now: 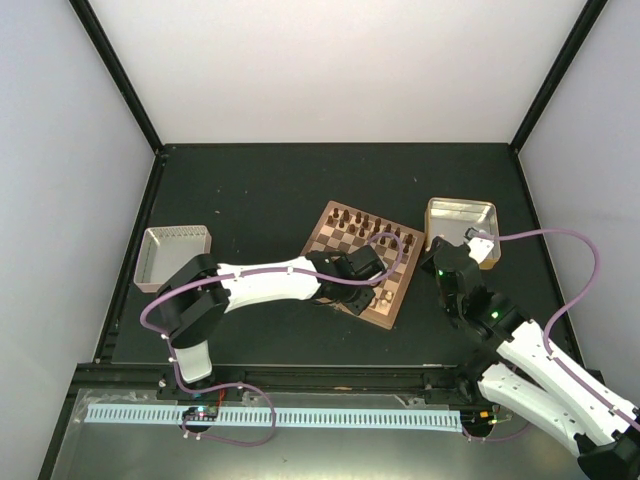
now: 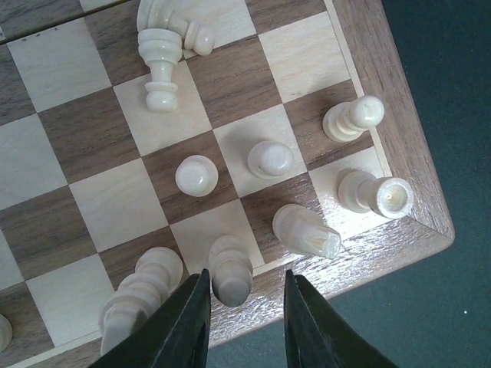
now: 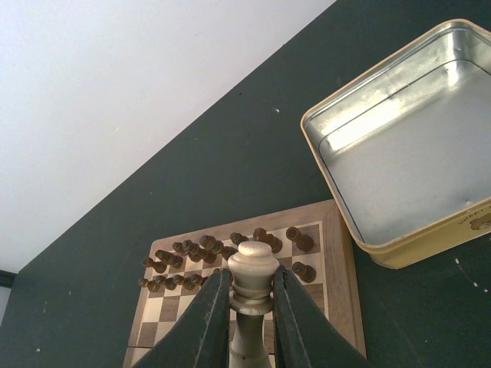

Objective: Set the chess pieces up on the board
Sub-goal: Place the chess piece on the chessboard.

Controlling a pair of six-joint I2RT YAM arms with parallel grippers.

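Dark table (image 1: 250,180) under white walls, with the board (image 1: 345,250) lying skewed at its middle and a tin tray (image 1: 460,222) just off its right corner. Dark chessmen (image 1: 365,225) fill the far rows, and the cream chessmen (image 2: 268,159) crowd the near corner. My left fingers (image 2: 184,333) stand slightly apart astride one cream piece (image 2: 230,270), upright by the board's near border, gripping nothing as far as I can judge. My right fingers (image 3: 207,318) are clamped on a tall cream piece (image 3: 253,276), held upright in the air near the tray. Trouble would come from the crowding. A tall neighbour (image 2: 142,295) stands close beside my left finger, so lifting off at a slant could clip it or the piece between. Two cream men (image 2: 161,69) at the far side of that cluster look toppled. Bringing my right arm into that corner risks the arms meeting, and a grip so high on its piece may let it swing when set down.
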